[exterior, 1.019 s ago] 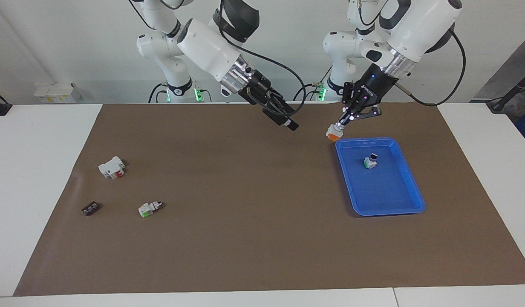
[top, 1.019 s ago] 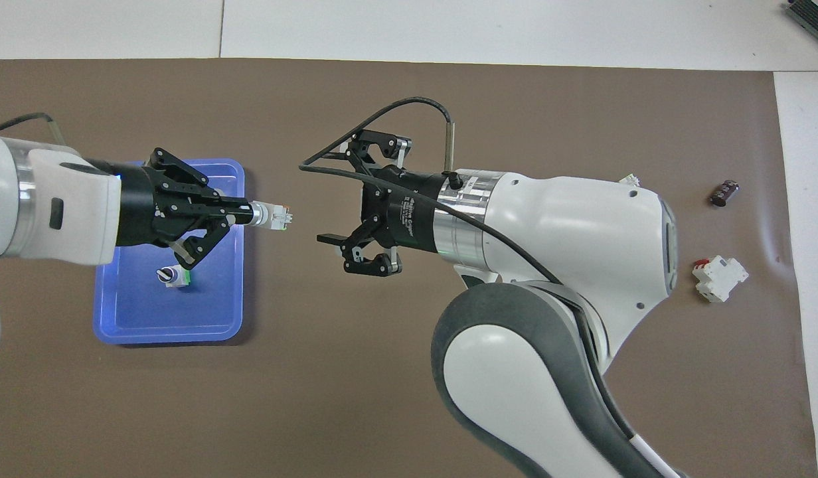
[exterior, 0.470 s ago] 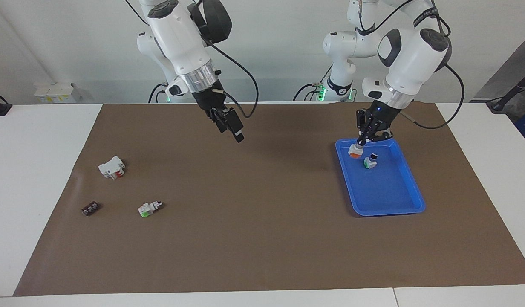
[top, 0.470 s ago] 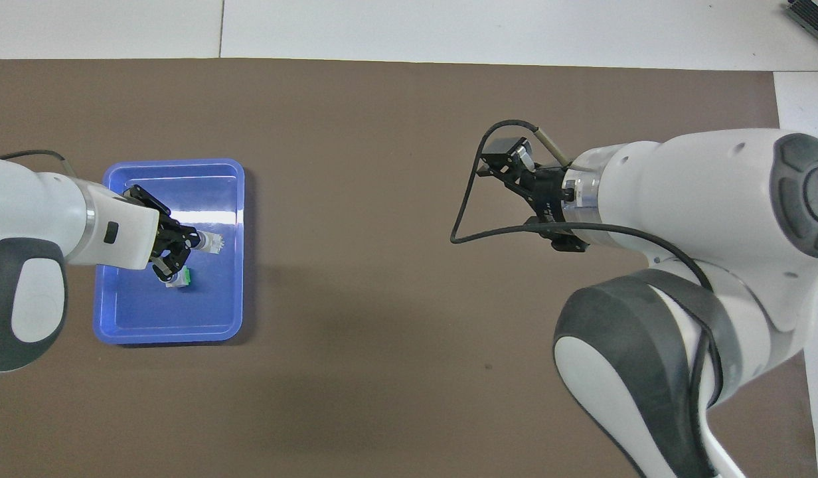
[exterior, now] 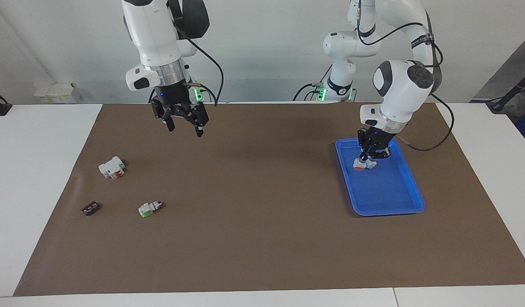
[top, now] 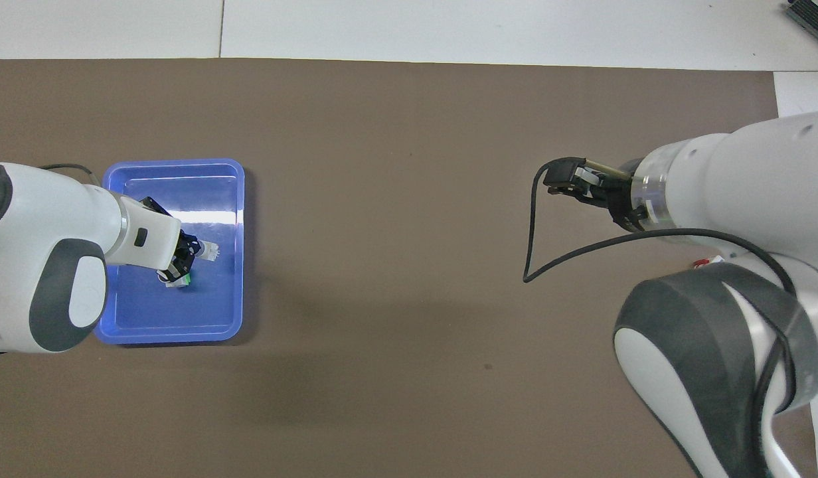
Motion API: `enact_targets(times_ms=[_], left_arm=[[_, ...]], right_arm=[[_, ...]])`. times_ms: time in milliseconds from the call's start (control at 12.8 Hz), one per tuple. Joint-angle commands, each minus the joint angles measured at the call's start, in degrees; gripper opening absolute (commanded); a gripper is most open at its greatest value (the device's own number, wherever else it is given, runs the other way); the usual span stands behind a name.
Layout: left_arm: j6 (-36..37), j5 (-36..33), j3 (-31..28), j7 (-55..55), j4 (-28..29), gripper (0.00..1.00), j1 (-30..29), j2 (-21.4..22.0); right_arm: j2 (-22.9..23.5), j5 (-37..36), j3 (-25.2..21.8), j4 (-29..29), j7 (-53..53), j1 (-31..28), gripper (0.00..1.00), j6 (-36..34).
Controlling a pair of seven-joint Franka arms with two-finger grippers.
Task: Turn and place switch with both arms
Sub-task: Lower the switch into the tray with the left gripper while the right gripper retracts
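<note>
The switch (exterior: 359, 165) (top: 210, 250), white with an orange-red base, is held at the blue tray (exterior: 409, 200) (top: 127, 325). My left gripper (exterior: 367, 159) (top: 195, 249) is shut on it and points down over the tray. I cannot tell whether the switch touches the tray floor. A green-based switch (top: 182, 282) stands in the tray, next to it in the facing view and mostly hidden there by the left gripper. My right gripper (exterior: 186, 129) (top: 560, 180) hangs open and empty, pointing down over the brown mat toward the right arm's end.
Toward the right arm's end of the mat lie a white block with a red part (exterior: 111, 167), a small black part (exterior: 90, 208) and another green-based switch (exterior: 149, 208). The brown mat (exterior: 262, 238) covers most of the table.
The left gripper carried the switch from beside the tray's corner down over the tray. The right arm swung away toward its own end and turned its open gripper downward.
</note>
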State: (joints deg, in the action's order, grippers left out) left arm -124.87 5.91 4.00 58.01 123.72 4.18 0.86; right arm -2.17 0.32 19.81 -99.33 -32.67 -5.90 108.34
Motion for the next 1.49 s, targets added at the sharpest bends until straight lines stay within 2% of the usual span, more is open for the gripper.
enact_targets(times_ms=[0,157,235,313,392,470,627,862,1019,1254,1410], left_arm=[[-3.53,-0.9,0.31,0.78,5.73,0.0,-0.67,2.3],[-4.07,-0.9,0.31,0.79,6.62,0.0,-0.49,2.39],[-3.81,-0.9,0.31,0.79,6.79,0.01,-0.58,2.48],[-3.37,-0.9,0.31,0.7,6.71,0.35,-0.58,2.48],[-2.93,-0.81,0.31,0.61,6.01,0.66,-0.66,2.39],[-2.41,-0.81,0.31,0.26,4.96,1.0,-0.67,2.13],[-2.14,-0.9,0.31,0.52,4.07,1.0,-0.67,3.26],[-0.73,-0.81,0.31,-1.31,3.98,1.0,-0.66,5.72],[0.23,-0.81,0.22,-9.45,3.55,1.0,-1.45,8.53],[7.69,-0.81,0.22,-28.24,2.41,1.0,-2.95,12.4],[13.04,-0.9,0.31,-38.73,-3.71,1.0,-3.48,11.72]], right_arm=[[0.32,-1.28,0.14,4.57,11.19,-3.85,0.99,-6.28],[0.5,-1.29,-0.73,5.46,13.85,-5.43,0.99,-8.49],[0.41,-1.29,-3.52,5.55,14.21,-3.7,0.99,-10.32],[0.41,-1.37,-10.16,6.86,15.52,0.76,0.99,-12.17],[0.5,-1.37,-16.06,7.57,18.49,5.24,0.99,-14.19],[0.93,-1.37,-19.6,8.79,20.61,7.55,0.99,-15.69],[2.42,-1.2,-22.96,11.6,21.16,9.06,0.99,-19.11],[1.82,-0.23,-22.71,10.13,21.24,9.07,0.99,-18.96],[1.38,-0.49,-22.71,8.98,21.16,9.33,0.99,-17.3],[0.77,-2.16,-22.71,8.37,22.99,9.42,0.99,-18.33],[0.67,-3.31,-22.53,8.45,23.09,9.24,0.99,-18.78]])
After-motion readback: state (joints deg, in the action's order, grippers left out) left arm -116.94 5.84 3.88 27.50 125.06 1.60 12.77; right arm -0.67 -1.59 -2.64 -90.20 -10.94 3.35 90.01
